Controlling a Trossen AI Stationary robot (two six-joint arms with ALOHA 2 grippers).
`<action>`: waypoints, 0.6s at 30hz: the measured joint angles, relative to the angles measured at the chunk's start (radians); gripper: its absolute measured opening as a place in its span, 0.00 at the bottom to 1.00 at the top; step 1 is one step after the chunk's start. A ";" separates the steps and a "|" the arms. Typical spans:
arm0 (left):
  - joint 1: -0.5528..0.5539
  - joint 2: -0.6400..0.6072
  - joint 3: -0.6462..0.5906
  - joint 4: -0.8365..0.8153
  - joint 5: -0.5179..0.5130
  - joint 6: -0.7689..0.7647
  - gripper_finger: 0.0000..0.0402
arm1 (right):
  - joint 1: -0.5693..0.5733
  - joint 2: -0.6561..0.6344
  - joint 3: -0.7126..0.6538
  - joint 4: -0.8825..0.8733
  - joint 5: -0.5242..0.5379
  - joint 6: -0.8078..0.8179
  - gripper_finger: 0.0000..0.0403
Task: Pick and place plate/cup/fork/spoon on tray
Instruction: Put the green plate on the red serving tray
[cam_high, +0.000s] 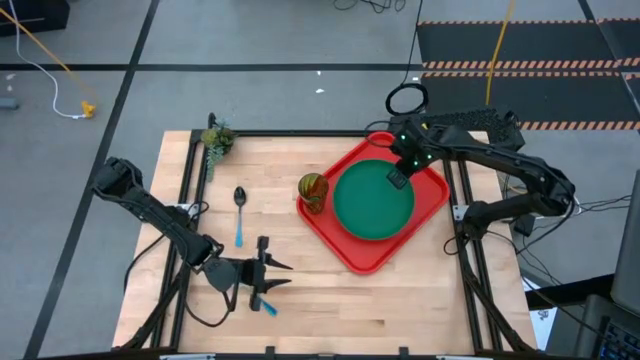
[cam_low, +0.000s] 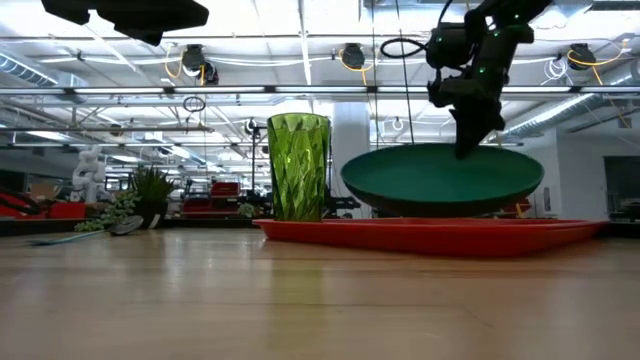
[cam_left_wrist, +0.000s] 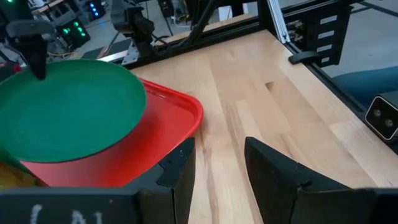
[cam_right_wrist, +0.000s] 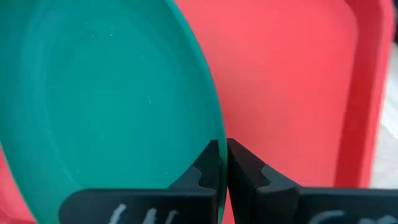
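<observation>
Right gripper (cam_high: 398, 178) pinches the far rim of the plate (cam_high: 372, 200), jaws closed on it; right wrist view shows the fingers meeting at the rim. Low view shows the plate sitting over the tray (cam_high: 425, 215). The cup (cam_high: 313, 190) stands at the tray's left edge. High view shows the spoon (cam_high: 239, 207) on the tabletop (cam_high: 300, 290) and the fork (cam_high: 266, 304) beside the left gripper (cam_high: 282, 275), jaws apart, empty.

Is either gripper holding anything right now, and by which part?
The right gripper pinches the plate by its rim, over the tray. The left gripper is open, holding nothing.
</observation>
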 joint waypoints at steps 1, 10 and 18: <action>0.000 0.000 0.000 0.002 0.000 0.000 0.36 | -0.001 0.005 -0.007 0.016 -0.001 -0.001 0.00; 0.000 0.000 0.000 0.023 0.000 0.002 0.36 | -0.003 0.069 -0.017 0.061 0.004 -0.030 0.00; 0.000 0.000 0.000 0.024 0.000 0.001 0.36 | -0.007 0.117 -0.017 0.081 -0.002 -0.038 0.00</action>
